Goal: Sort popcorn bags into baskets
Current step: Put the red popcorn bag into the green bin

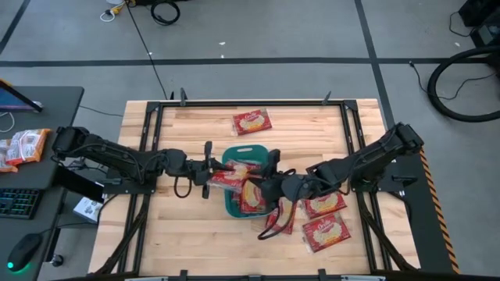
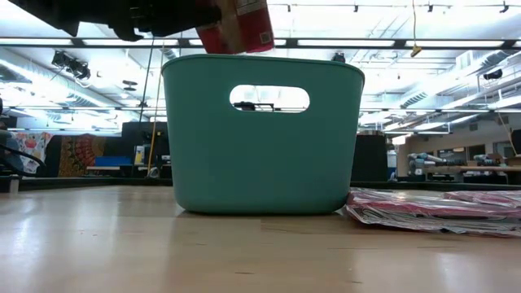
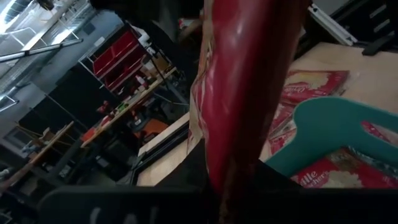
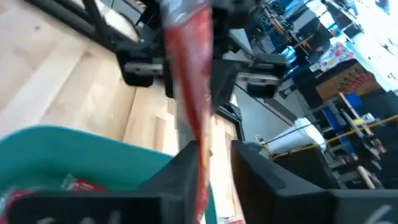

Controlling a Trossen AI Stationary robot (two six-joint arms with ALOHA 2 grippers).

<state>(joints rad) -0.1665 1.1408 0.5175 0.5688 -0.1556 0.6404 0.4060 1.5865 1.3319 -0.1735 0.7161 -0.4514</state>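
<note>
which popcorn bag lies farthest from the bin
The front-most bag of the cluster, to the bin's right. Another lies by itself; the other loose bags sit clustered on the bin's right.

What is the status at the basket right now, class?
Left gripper and right gripper both over the teal basket, the left shut on a popcorn bag, the right opening. More bags lie on the table beside it. Nothing blocking.

Grey floor (image 1: pixel 273 39) with dark seams and stray cables, a desk (image 1: pixel 47 117) alongside, ceiling light strips (image 2: pixel 423 42) glowing over cluttered benches.
</note>
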